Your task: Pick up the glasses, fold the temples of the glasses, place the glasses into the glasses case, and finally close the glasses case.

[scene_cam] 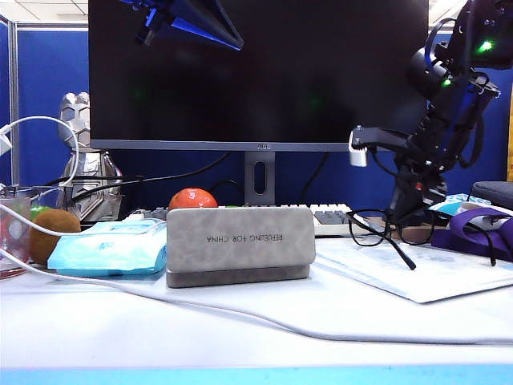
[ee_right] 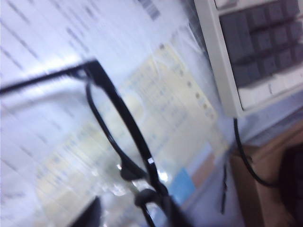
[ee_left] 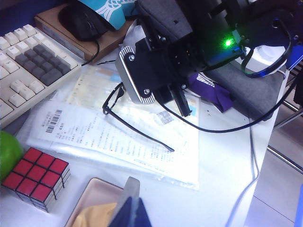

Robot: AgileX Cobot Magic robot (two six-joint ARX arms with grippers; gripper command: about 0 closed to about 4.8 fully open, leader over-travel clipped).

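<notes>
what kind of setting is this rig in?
Probably an office desk set up as a test bench: a large dark flat monitor stands at the back, a beige keyboard with grey keys lies below it, and blue partition walls stand behind.

White table: open glasses case at centre, blue wipes pack at nine o'clock, plastic-sleeved papers at three o'clock.

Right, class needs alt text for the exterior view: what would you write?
The right gripper is low over black glasses on a plastic-sleeved paper right of an open grey glasses case on a white table. A monitor fills the background; the left gripper is visible at the top.
</notes>
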